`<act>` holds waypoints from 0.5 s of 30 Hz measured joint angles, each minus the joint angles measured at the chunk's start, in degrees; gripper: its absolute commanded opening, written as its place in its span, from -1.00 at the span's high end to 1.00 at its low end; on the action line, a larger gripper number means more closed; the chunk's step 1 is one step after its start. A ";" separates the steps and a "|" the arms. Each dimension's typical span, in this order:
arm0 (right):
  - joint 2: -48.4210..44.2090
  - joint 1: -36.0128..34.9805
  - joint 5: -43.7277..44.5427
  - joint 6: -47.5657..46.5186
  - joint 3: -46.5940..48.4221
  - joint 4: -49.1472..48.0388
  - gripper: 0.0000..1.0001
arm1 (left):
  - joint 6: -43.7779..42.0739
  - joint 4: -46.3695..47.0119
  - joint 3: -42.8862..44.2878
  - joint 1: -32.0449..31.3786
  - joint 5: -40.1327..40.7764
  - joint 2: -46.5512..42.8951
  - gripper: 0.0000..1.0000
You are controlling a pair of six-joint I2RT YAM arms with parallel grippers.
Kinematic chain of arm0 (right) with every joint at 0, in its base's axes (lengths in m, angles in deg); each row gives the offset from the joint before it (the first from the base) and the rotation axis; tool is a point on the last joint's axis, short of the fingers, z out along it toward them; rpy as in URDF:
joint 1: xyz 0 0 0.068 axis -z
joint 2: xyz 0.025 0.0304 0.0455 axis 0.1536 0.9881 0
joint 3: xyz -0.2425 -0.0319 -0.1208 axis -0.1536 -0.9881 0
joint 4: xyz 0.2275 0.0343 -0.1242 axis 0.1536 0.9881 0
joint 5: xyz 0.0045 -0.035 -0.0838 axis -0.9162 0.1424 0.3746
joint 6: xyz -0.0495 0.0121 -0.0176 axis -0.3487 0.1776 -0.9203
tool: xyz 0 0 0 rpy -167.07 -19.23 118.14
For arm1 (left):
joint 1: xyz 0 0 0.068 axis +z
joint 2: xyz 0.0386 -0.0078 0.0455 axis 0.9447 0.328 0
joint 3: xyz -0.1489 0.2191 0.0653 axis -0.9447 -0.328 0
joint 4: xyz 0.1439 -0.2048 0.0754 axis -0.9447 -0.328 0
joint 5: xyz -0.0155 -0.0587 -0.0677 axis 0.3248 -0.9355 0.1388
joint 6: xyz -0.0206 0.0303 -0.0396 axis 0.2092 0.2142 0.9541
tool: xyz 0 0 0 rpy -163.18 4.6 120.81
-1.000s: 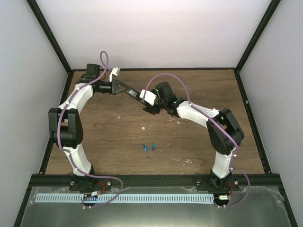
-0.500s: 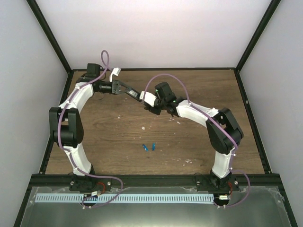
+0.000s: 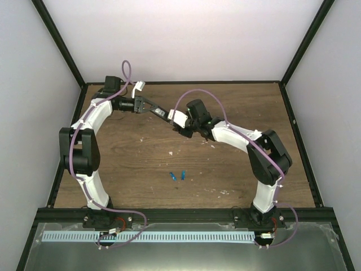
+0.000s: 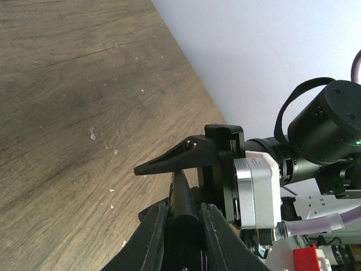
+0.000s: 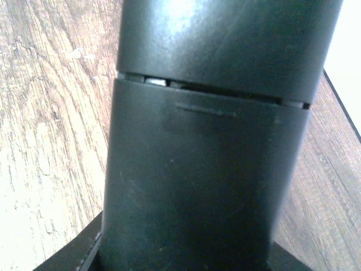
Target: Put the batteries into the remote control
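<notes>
The brown wooden surface (image 3: 130, 164) carries both arms at its near edge, and they meet over its far middle. The left gripper (image 4: 183, 210) is clamped on the remote (image 5: 203, 169), 1 finger on each side, holding the black bar above the surface. The right gripper (image 3: 176, 125) is at the remote's other end; it is partly open. The 2 batteries (image 3: 172, 176) lie side by side on the surface, well apart from the remote, nearer the arm bases.
</notes>
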 measured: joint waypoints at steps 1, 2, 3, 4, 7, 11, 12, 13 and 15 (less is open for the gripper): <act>-0.02 0.00 0.00 0.00 -0.20 -0.28 0.30 | 0.13 -0.02 0.00 -0.02 -0.02 0.00 1.00; -0.07 0.00 0.00 0.00 -0.48 -0.70 0.31 | 0.22 0.00 0.00 -0.04 -0.04 0.00 1.00; -0.13 0.00 -0.02 0.00 -0.79 -1.18 0.32 | 0.37 0.02 0.00 -0.04 -0.07 0.00 1.00; -0.31 0.00 -0.02 0.00 -1.18 -1.75 0.32 | 0.50 0.07 0.00 -0.07 -0.13 0.00 1.00; -0.98 0.04 0.02 -0.02 -2.29 -2.95 0.33 | 0.87 0.13 0.00 -0.13 -0.48 0.00 1.00; -1.22 0.11 0.24 -0.33 -2.95 -4.04 0.32 | 1.05 0.48 0.00 -0.11 -0.81 0.00 1.00; -1.25 0.11 0.28 -0.44 -2.97 -4.20 0.32 | 1.07 0.48 0.00 -0.09 -0.87 0.00 1.00; -1.25 0.11 0.28 -0.48 -2.97 -4.31 0.31 | 1.16 0.50 0.02 0.00 -0.96 0.00 1.00; -1.25 0.11 0.31 -0.55 -2.97 -4.52 0.31 | 1.36 0.55 0.00 0.20 -1.33 0.00 1.00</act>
